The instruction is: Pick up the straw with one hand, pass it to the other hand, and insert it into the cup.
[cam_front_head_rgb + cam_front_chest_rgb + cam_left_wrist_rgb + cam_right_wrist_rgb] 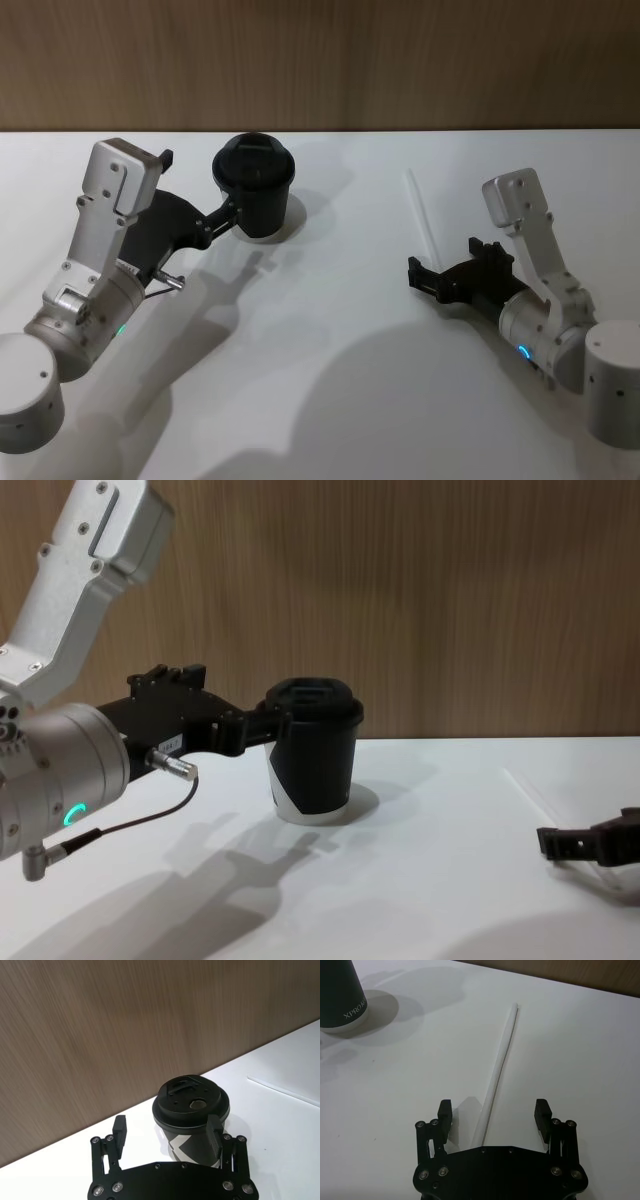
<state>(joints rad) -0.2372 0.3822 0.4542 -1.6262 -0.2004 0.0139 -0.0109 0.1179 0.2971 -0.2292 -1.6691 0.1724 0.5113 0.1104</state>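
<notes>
Right gripper point(494, 1109), jaws apart, white table point(580, 1050), wooden wall point(400, 60)

Head view looks steeply down on the table point(340, 300); chest view looks low across it; wrist views sit close behind the left gripper point(166, 1125) and right gripper point(494, 1108); all four share the cup point(253, 190).

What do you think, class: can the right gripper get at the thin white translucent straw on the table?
Probably yes. The right gripper is open, straddling the near end of the thin white straw, which lies flat on the white table with nothing over it; the black lidded cup stands apart.
</notes>
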